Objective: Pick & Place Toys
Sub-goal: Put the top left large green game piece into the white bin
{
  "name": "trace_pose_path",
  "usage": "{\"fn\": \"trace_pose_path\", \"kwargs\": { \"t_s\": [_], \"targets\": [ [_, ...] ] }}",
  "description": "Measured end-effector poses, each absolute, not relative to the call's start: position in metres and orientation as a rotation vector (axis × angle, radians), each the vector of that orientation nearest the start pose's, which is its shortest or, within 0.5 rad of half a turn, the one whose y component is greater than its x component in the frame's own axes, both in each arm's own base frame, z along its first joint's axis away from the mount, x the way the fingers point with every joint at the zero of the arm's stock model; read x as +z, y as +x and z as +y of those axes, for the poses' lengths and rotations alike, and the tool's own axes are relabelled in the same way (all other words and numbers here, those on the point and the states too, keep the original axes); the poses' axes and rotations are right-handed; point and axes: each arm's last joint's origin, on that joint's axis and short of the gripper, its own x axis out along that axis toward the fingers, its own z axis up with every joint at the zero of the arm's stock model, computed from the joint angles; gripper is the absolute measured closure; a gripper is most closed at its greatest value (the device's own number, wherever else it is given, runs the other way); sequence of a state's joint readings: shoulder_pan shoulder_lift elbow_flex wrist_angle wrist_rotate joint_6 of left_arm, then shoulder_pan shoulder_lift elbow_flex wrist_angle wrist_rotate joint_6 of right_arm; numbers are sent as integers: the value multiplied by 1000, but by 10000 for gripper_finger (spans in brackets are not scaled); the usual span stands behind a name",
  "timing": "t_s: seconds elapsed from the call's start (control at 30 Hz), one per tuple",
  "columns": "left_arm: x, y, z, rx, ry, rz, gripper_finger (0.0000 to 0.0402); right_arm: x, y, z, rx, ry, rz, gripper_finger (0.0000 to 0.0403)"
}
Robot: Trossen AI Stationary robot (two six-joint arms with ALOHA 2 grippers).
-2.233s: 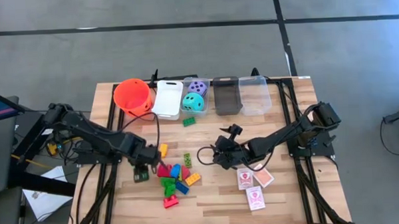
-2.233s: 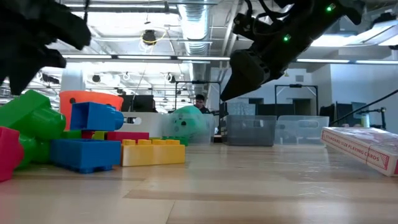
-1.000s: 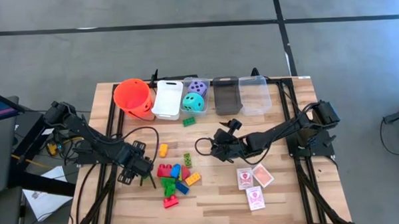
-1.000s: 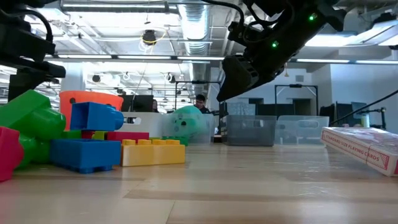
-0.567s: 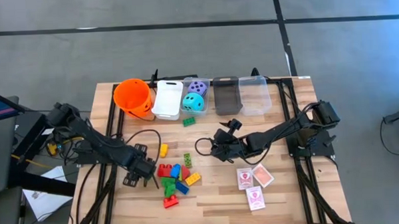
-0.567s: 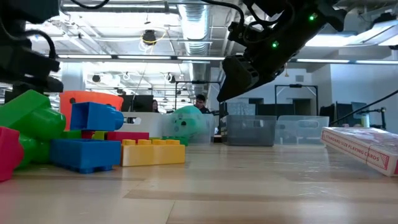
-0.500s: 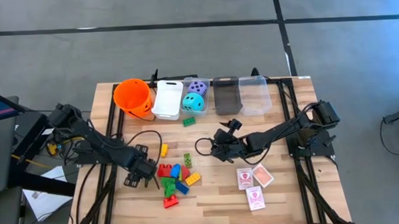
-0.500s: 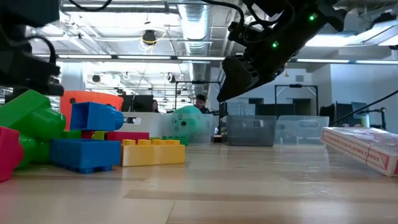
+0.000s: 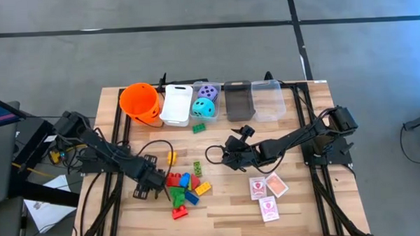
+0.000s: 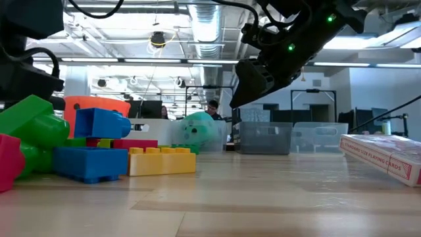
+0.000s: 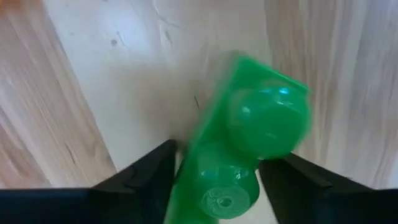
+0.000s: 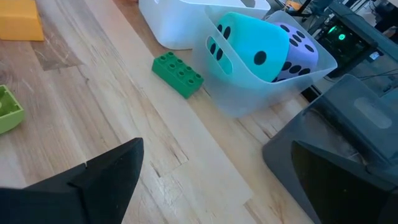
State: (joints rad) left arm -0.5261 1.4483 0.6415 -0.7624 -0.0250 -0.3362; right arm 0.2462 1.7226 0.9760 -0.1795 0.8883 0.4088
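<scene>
On the near left of the table (image 9: pixel 297 206), the left pincer (image 9: pixel 155 184) sits low at the left edge of the brick pile (image 9: pixel 182 190), its fingers (image 11: pixel 146 174) part open on either side of a green brick (image 11: pixel 249 155), whether gripping cannot be told. Playing cards (image 9: pixel 266 194) lie near right. Mid-table, the right pincer (image 9: pixel 229 154) hovers wide open and empty. Farther back, a loose green brick (image 12: pixel 178 74) lies just before the clear bin (image 12: pixel 249 93) holding the teal die (image 12: pixel 252 46) and purple die (image 12: pixel 298 46), right of the white bin (image 9: pixel 176 105) and orange bucket (image 9: pixel 140 101)
</scene>
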Motion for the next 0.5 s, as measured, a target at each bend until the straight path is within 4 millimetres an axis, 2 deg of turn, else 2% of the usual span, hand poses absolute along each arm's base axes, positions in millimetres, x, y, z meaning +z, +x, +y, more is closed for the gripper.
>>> {"fn": "trace_pose_path", "kwargs": {
  "t_s": [0.17,0.33,0.5],
  "targets": [
    [135,179,-100,-116,114,1501,273,173,328,59,-738,-123,646,6],
    [138,190,-100,-106,38,1423,274,173,328,59,-746,-105,638,6],
    [156,209,-100,-101,-29,1362,274,173,328,59,-747,-105,637,6]
  ]
}}
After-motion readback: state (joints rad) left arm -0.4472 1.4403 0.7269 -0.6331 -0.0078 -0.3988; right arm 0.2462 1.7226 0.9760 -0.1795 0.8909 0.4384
